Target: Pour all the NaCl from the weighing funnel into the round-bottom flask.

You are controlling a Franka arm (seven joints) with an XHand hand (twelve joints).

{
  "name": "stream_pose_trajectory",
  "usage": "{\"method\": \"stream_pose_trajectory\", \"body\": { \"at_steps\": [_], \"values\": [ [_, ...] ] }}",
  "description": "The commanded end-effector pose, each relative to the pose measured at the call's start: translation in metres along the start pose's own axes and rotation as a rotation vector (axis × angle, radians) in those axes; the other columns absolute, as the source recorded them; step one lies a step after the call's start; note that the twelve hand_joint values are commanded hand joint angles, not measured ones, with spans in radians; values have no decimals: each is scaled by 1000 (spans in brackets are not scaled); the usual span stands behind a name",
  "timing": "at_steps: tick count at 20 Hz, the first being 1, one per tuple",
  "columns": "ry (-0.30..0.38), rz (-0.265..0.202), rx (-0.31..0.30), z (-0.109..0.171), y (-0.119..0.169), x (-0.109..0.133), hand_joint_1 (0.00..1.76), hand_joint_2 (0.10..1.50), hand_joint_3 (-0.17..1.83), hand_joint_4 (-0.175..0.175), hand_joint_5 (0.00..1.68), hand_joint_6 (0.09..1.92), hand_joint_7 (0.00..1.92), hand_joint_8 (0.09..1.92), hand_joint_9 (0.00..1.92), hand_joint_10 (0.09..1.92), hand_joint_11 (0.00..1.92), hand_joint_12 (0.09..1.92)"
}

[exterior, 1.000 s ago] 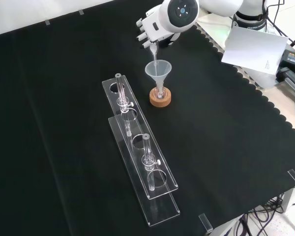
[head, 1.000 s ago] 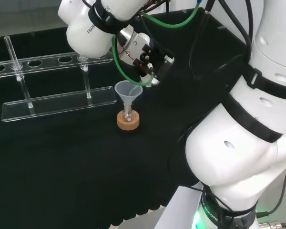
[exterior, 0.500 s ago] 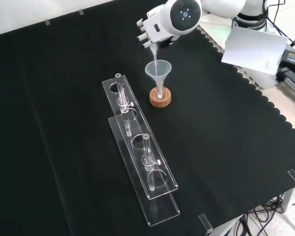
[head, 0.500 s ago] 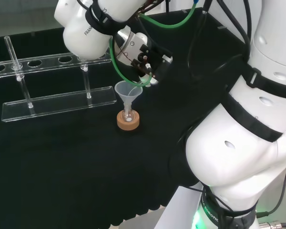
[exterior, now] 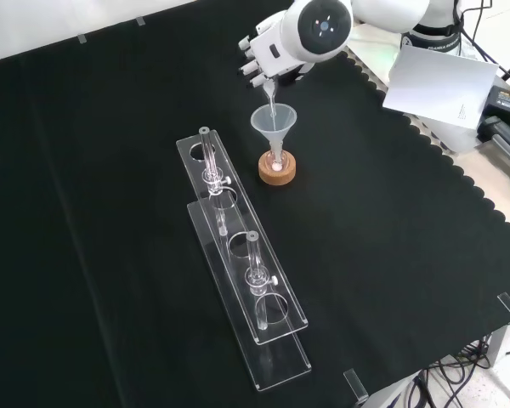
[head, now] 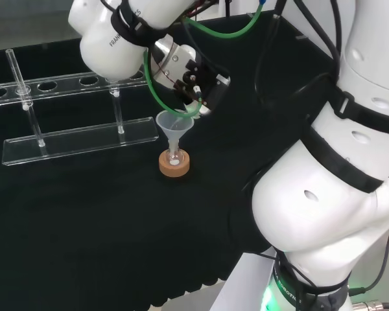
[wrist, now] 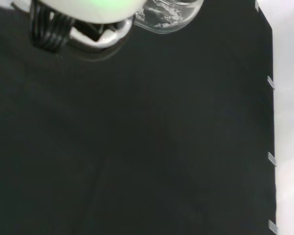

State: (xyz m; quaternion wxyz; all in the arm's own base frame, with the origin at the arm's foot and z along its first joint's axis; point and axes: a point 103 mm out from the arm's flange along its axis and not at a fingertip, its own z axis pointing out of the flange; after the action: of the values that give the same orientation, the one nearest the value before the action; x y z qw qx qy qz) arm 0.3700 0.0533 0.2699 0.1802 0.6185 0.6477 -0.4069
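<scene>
Pouring step by the look of it: hand [exterior: 263, 58], upper middle of the front view, pinches the weighing funnel [exterior: 269, 92] tipped spout-down over the clear funnel [exterior: 274, 125] so salt drops straight into the round-bottom flask [exterior: 276, 166] on its cork ring [exterior: 277, 173]. Flask itself is hard to make out, and salt left is anyone's guess.

Head behind, front opposite (wrist close).

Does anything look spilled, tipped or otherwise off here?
Nothing stands out. The funnel sits upright in the flask on its cork ring, the hand holds the weighing funnel with its tip over the funnel's mouth, and no white grains show on the cloth around them.
</scene>
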Motion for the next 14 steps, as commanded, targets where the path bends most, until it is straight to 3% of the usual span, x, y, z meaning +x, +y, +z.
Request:
{"method": "stream_pose_trajectory", "body": {
  "at_steps": [1,14],
  "values": [
    [-73,20,24,9,5,0,1135,673,575,175,1350,497,878,600,1314,87,1140,814],
    [-82,17,30,10,3,0,1135,673,575,175,1348,502,875,603,1313,87,1136,815]
  ]
}}
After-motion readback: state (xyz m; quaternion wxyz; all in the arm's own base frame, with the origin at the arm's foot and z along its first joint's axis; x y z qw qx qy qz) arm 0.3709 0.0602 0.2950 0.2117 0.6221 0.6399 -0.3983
